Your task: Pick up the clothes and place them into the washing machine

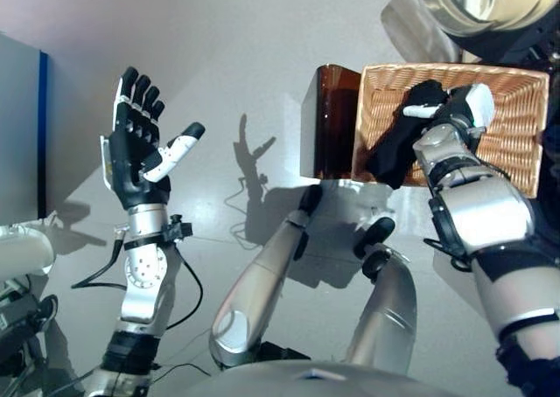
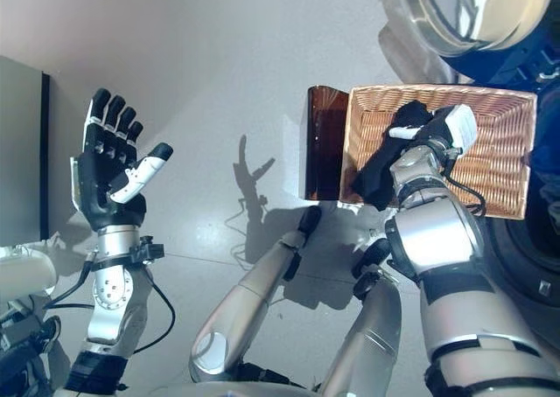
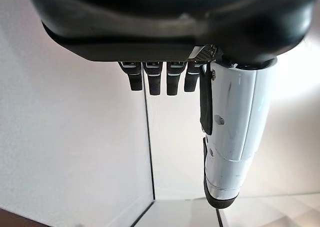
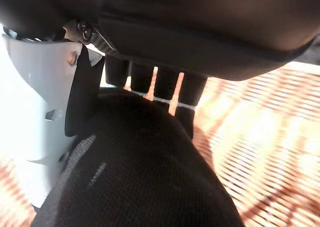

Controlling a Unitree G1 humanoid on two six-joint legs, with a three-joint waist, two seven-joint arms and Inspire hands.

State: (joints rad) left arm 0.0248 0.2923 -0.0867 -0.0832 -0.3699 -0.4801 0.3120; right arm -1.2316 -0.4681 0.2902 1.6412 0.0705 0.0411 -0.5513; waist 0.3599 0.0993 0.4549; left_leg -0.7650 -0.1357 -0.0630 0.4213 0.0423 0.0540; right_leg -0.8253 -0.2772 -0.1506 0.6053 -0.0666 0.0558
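Washing machine [image 1: 477,8] is showing its round door just beyond the wicker basket [image 1: 516,117]. Basket has a brown panel [image 1: 328,121] against its side. Right hand [image 1: 455,108] is reaching into the basket, fingers and thumb pinching black clothes [image 1: 389,152] draped over the rim. Left hand [image 1: 136,143] is hanging well apart from the basket, fingers spread, holding nothing.

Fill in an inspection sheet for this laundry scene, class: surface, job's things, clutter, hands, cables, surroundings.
Surface: pale grey floor.
Job's things: black garment in wicker basket; washing machine door at top right.
Clutter: brown box beside the basket.
Hands: right hand in the basket, fingers curled on the garment; left hand raised, open, empty.
Cables: nothing seen apart from the robot's own.
Surroundings: grey panel at left.
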